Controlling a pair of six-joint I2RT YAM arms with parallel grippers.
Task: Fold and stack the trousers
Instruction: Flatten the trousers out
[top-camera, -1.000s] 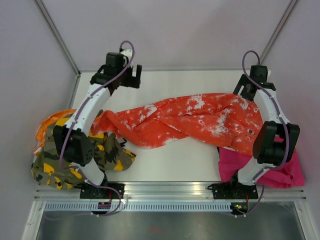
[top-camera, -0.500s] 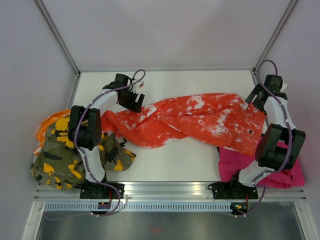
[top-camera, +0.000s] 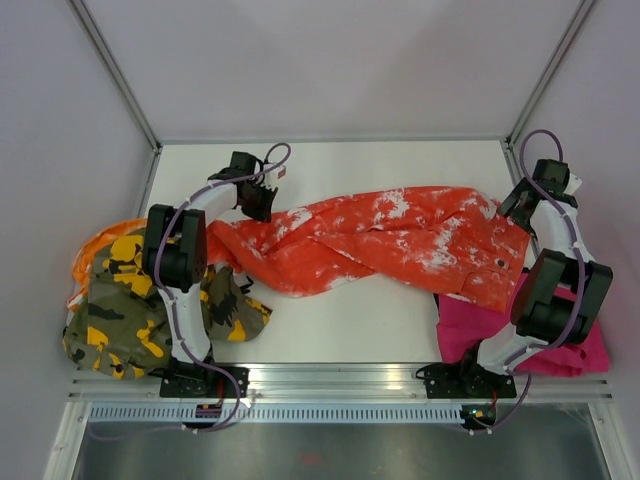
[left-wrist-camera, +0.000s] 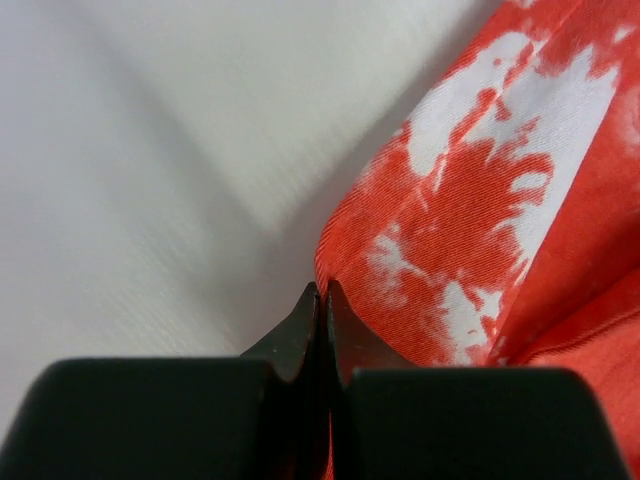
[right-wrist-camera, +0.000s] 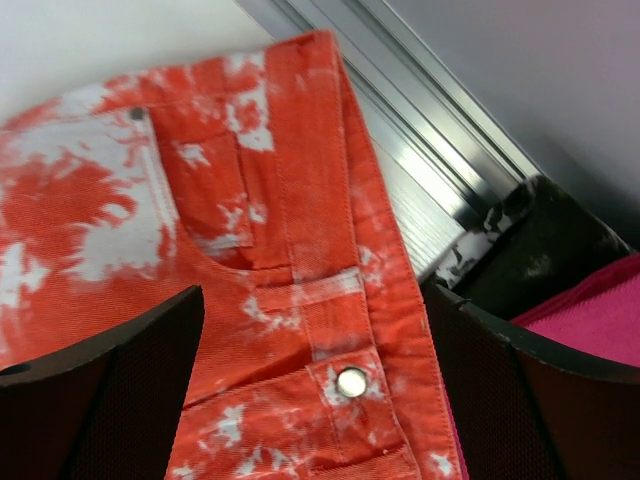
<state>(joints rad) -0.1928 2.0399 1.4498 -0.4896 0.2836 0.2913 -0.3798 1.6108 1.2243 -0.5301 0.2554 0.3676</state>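
1. Orange-red cloth with white blotches makes up the orange-red trousers (top-camera: 400, 235). From the top view, they lie spread out and crumpled across the middle of the white table (top-camera: 360, 320). The waist is on the right and the legs run to the left.
2. The left gripper (top-camera: 258, 205) is down at the far left end of the legs. The right gripper (top-camera: 515, 205) is at the waist end on the right.
3. The camouflage trousers (top-camera: 130, 320) lie in a heap at the near left. The pink trousers (top-camera: 570, 345) lie at the near right, partly under the orange-red waist.
4. In the left wrist view, the left gripper (left-wrist-camera: 322, 300) has its two black fingers pressed tight together. They pinch the edge of the orange-red trousers (left-wrist-camera: 480, 220) where the cloth meets the bare table (left-wrist-camera: 150, 150). A thin bit of orange shows between the fingers.
5. In the right wrist view, the right gripper (right-wrist-camera: 310, 300) has its fingers spread wide and holds nothing. The waistband of the orange-red trousers (right-wrist-camera: 300, 200) lies between them, with a silver button (right-wrist-camera: 351, 381), a belt loop and a pocket.
6. A metal rail (right-wrist-camera: 420, 130) runs beside the waistband. Some of the pink trousers (right-wrist-camera: 600, 320) show at the right.
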